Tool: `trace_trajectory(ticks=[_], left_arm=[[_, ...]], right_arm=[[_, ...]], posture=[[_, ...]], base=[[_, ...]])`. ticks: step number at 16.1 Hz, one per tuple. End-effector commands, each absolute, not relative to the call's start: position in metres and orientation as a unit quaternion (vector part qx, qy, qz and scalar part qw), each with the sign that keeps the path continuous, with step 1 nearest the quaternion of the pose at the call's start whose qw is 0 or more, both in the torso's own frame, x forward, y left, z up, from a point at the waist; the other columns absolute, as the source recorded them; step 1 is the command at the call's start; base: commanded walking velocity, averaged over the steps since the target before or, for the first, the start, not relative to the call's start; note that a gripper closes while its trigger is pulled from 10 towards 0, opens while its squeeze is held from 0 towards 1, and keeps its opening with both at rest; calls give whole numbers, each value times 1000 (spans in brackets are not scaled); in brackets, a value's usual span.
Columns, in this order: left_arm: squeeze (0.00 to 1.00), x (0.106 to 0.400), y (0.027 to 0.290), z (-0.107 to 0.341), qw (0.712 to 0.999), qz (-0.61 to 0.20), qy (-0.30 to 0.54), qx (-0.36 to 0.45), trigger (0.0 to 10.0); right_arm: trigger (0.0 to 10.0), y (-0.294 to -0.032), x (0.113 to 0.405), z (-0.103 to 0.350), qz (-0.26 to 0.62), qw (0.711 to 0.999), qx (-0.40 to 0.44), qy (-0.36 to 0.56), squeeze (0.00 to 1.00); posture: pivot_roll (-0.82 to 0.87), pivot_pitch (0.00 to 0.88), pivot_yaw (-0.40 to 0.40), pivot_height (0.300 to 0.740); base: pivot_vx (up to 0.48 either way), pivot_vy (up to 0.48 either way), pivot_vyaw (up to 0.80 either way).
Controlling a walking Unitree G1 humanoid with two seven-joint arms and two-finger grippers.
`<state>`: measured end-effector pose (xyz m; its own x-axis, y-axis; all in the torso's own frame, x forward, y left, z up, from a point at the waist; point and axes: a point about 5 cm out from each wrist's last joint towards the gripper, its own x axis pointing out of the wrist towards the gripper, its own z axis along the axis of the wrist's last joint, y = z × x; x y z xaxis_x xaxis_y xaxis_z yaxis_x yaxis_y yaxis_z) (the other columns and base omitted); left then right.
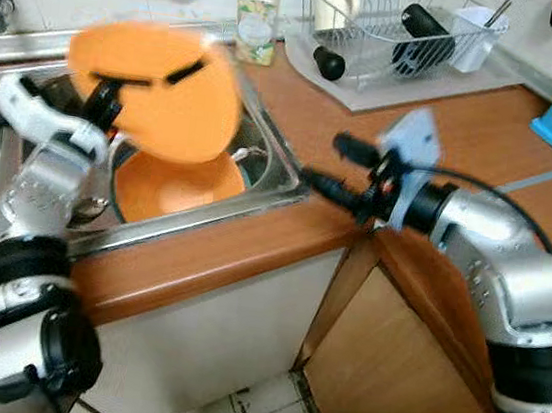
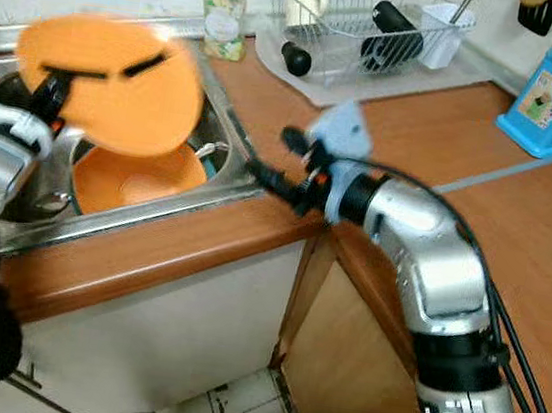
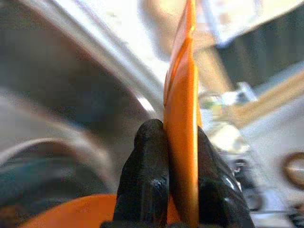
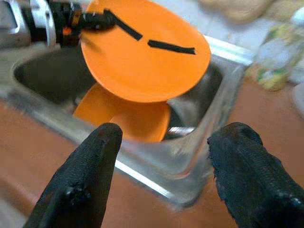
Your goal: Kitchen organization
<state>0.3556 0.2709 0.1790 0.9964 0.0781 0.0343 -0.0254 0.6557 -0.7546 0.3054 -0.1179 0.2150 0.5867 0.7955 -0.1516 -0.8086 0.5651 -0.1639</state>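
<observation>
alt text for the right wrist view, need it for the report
Seen between the open right gripper's two black fingers, the left gripper holds an orange plate above a steel sink set in a wooden counter. A second orange dish lies in the sink below it.

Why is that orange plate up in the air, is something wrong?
Nothing is broken or spilled. The left gripper is pinching the orange plate, holding it tilted above the sink. Another orange dish sits in the sink below.
</observation>
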Motion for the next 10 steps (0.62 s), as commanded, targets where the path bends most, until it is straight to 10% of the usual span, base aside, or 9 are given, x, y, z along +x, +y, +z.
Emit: trace_trajectory(ticks=[1, 7, 8, 9, 10], left_arm=[[0, 357, 271, 186, 920, 33, -36, -390, 0], [0, 360, 258, 166, 944, 38, 14, -327, 0], [0, 361, 255, 161, 946, 43, 31, -319, 3804], [0, 362, 252, 155, 951, 47, 58, -300, 10000], [0, 363, 250, 152, 952, 50, 70, -293, 10000]], right_arm=[[10000, -115, 302, 214, 460, 879, -125, 33, 0], [10000, -108, 294, 206, 474, 867, -147, 48, 0], [10000, -105, 292, 204, 478, 864, -151, 51, 0], [10000, -103, 289, 202, 480, 862, -155, 56, 0], [10000, -102, 288, 201, 479, 862, -156, 58, 0]], posture=[[-99, 0, 29, 740], [-111, 0, 27, 740], [-117, 0, 31, 740], [-119, 0, 34, 740], [-119, 0, 34, 740]], base=[[0, 0, 0], [0, 0, 0], [0, 0, 0], [0, 0, 0], [0, 0, 0]])
